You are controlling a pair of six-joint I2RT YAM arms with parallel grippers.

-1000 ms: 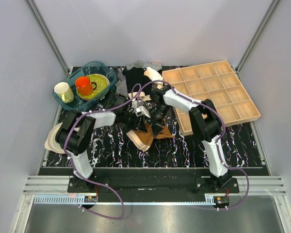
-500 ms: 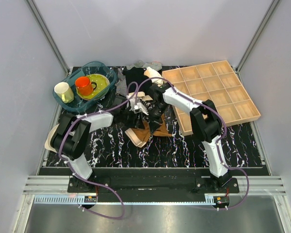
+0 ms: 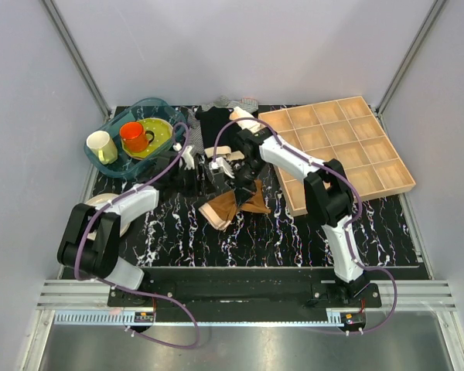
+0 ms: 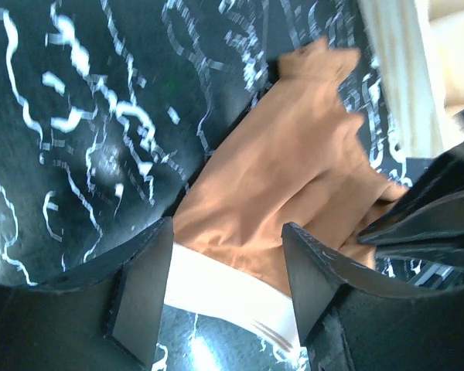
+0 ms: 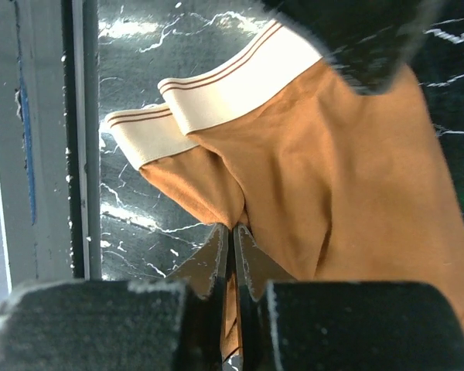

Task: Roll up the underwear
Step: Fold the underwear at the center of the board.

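Teal basin (image 3: 172,116) holds mugs (image 3: 133,136); right end effector (image 5: 232,232) pinches underwear (image 5: 332,170), left end effector (image 4: 226,236) spread wide

The left arm (image 3: 131,205) and the right arm (image 3: 294,161) have white links and black joints (image 3: 325,193) behind each gripper, with a thin purple cable (image 3: 396,294) along them. The left gripper (image 4: 226,247) has two black wedge fingers (image 4: 139,297) with rough edges. The right gripper (image 5: 230,232) has dark grey pointed fingers (image 5: 213,267).
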